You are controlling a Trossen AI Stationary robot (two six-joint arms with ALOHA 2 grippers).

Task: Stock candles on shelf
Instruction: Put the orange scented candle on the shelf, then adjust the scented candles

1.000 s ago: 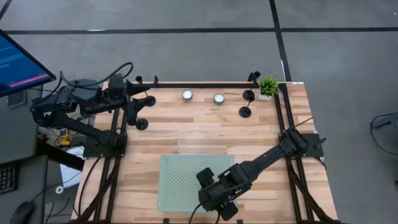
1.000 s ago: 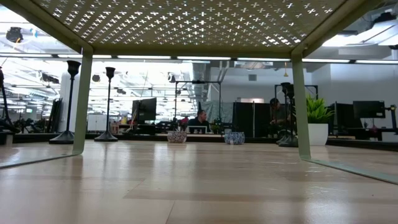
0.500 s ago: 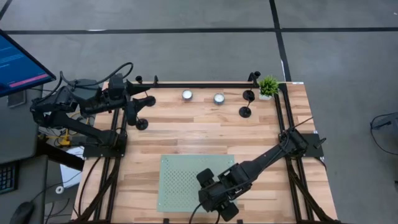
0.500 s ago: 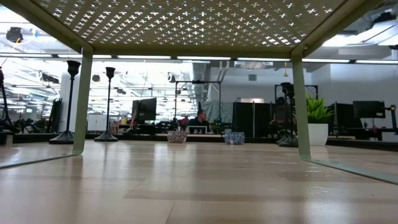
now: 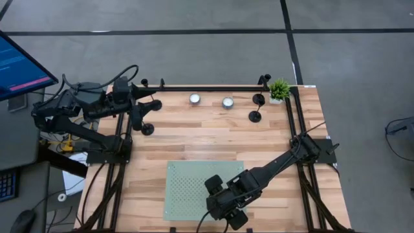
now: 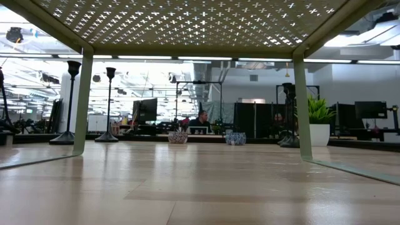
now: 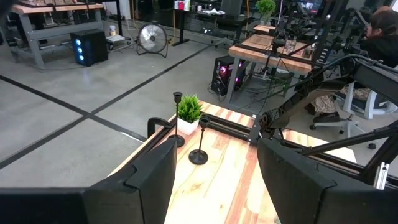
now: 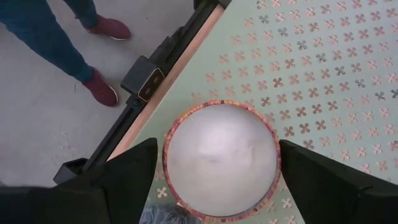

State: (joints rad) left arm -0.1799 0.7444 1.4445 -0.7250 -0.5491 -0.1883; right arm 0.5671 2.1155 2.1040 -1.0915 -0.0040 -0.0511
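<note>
The shelf [image 5: 187, 188], a pale green perforated panel, stands near the table's front edge; the low view looks up at its underside [image 6: 187, 22]. One candle [image 8: 219, 160], round and white with a reddish rim, rests on the shelf [image 8: 323, 68] near its front edge. My right gripper [image 8: 217, 180] is open, pointing steeply down, one finger on either side of this candle; in the high view the gripper [image 5: 223, 207] hides it. Two more candles [image 5: 195, 99] [image 5: 228, 102] sit by the far edge. My left gripper [image 7: 214, 168] waits open at the far left, held level.
Black candlesticks [image 5: 256, 116] [image 5: 147, 128] and a small potted plant [image 5: 279, 89] stand along the far side. A black frame rail [image 8: 168, 68] runs along the table's near edge, and a person's feet [image 8: 102, 90] stand on the floor beside it.
</note>
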